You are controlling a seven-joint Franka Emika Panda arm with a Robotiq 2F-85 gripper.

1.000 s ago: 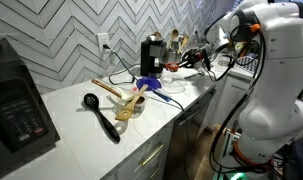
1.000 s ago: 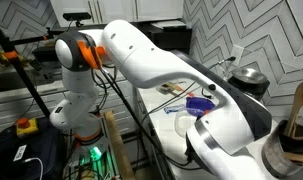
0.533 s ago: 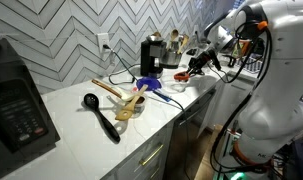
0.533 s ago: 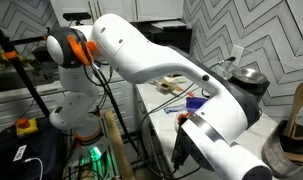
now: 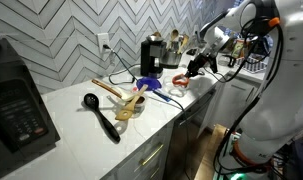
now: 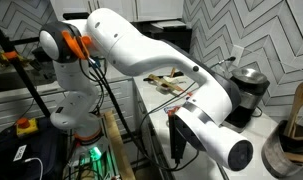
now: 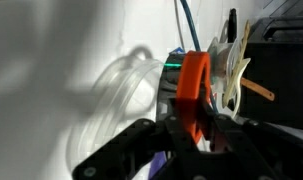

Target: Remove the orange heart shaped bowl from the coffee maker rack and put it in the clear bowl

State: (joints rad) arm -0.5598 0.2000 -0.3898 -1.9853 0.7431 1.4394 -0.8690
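My gripper (image 7: 194,128) is shut on the orange heart shaped bowl (image 7: 195,88), which stands edge-on between the fingers (image 7: 215,132). The clear bowl (image 7: 119,102) lies on the white counter just left of and below the held dish in the wrist view. In an exterior view the gripper (image 5: 194,66) hangs low over the counter's end with the orange dish (image 5: 182,77) under it, to the right of the black coffee maker (image 5: 151,53). The coffee maker rack at its base is too small to make out. In the exterior view from behind the arm, the arm hides most of the dish but not the gripper's fingers.
A blue utensil (image 5: 151,85), a wooden spoon (image 5: 127,104) and a black ladle (image 5: 101,112) lie on the counter left of the gripper. A black appliance (image 5: 16,100) stands at the far left. The counter's front edge (image 5: 181,108) is close. The arm's bulk (image 6: 151,55) fills the view from behind.
The gripper, holding the orange dish, has moved away from the coffee maker, rightward and lower toward the counter. The arm's wrist has swung across the view from behind.
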